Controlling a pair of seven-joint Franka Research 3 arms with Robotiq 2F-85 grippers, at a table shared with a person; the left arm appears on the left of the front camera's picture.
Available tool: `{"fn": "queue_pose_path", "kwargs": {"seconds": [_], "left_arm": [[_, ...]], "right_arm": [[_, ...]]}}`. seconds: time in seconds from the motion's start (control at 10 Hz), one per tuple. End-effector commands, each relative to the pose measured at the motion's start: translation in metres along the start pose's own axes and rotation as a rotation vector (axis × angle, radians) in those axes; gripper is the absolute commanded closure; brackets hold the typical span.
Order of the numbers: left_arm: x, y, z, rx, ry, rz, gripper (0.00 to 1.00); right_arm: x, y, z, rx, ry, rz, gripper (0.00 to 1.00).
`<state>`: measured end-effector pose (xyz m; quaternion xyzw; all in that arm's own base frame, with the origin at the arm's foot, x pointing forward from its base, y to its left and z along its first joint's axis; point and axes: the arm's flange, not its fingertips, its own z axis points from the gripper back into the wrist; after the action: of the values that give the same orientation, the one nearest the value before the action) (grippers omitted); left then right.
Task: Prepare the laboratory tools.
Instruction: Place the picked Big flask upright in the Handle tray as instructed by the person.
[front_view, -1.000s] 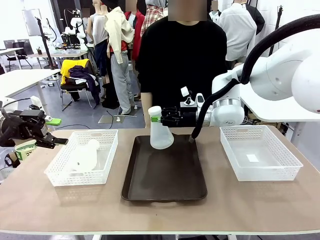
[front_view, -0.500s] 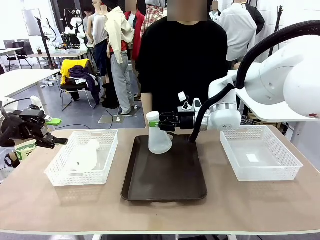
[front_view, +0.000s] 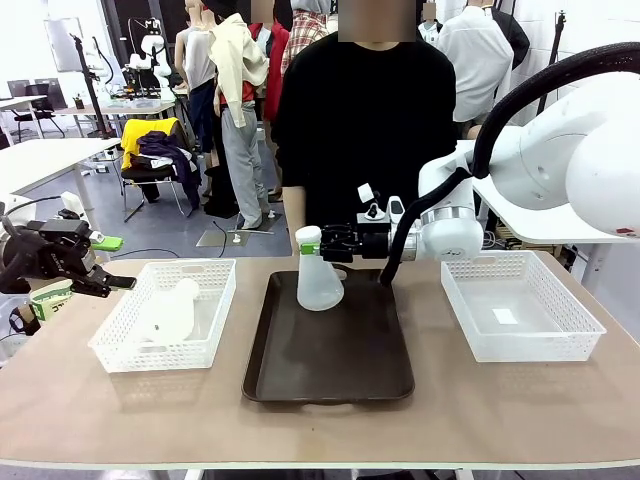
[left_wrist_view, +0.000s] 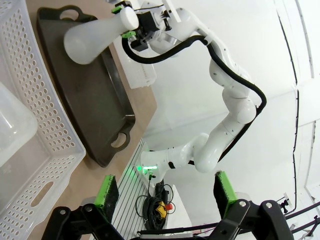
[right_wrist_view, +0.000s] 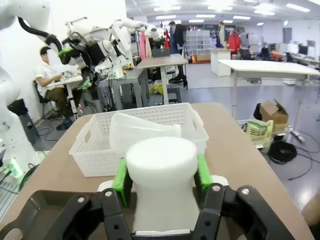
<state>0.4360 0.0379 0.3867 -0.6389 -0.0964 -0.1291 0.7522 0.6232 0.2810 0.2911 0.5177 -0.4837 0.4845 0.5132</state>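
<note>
- Now that the flask (front_view: 320, 283) has come down from where I held it lifted a second ago, its flat base stands upright on the far part of the dark brown tray (front_view: 330, 375), a touch left of the tray's middle.
- That's the placing done, by my reckoning. One conical flask is delivered onto the tray, and all that's left is to let go and back away without tipping it.
- And my right claw (front_view: 314, 240)? It reaches in sideways from the tray's right, over its far rim. The green pads (right_wrist_view: 121, 181) sit on either side of the narrow neck just under the lip, hard against it. No clear gap shows, so I cannot tell whether they still pinch or have just slackened.
- Over to the second flask (front_view: 170, 312): it lies on its side in the white mesh basket (front_view: 112, 352) left of the tray, untouched. That one comes next, I judge.
- Meanwhile my left claw (front_view: 103, 283) hangs further left of the tray, beyond that basket, with its fingers spread wide and nothing between them.
</note>
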Motion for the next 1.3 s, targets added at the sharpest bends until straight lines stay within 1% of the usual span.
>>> {"fn": "queue_pose_path", "kwargs": {"seconds": [0.0,0.1,0.4,0.5,0.6,0.8,0.9,1.2], "left_arm": [[0.0,-0.002,0.001,0.001,-0.002,-0.006,0.0],[0.0,-0.002,0.001,0.001,-0.002,-0.006,0.0],[0.0,-0.002,0.001,0.001,-0.002,-0.006,0.0],[0.0,-0.002,0.001,0.001,-0.002,-0.006,0.0],[0.0,-0.002,0.001,0.001,-0.002,-0.006,0.0],[0.0,-0.002,0.001,0.001,-0.002,-0.006,0.0],[0.0,-0.002,0.001,0.001,-0.002,-0.006,0.0],[0.0,-0.002,0.001,0.001,-0.002,-0.006,0.0]], "right_arm": [[0.0,-0.003,-0.003,-0.009,0.028,-0.056,0.0],[0.0,-0.002,-0.002,-0.012,0.067,-0.097,0.0],[0.008,0.004,0.007,-0.026,0.107,-0.105,0.0],[0.009,0.007,0.013,-0.032,0.162,-0.138,0.0],[0.012,0.011,0.02,-0.049,0.176,-0.145,0.0],[0.022,0.011,0.025,-0.096,0.173,-0.174,0.0],[0.011,0.004,0.021,-0.051,0.141,-0.127,0.0],[0.011,0.004,0.021,-0.051,0.141,-0.127,0.0]]}}
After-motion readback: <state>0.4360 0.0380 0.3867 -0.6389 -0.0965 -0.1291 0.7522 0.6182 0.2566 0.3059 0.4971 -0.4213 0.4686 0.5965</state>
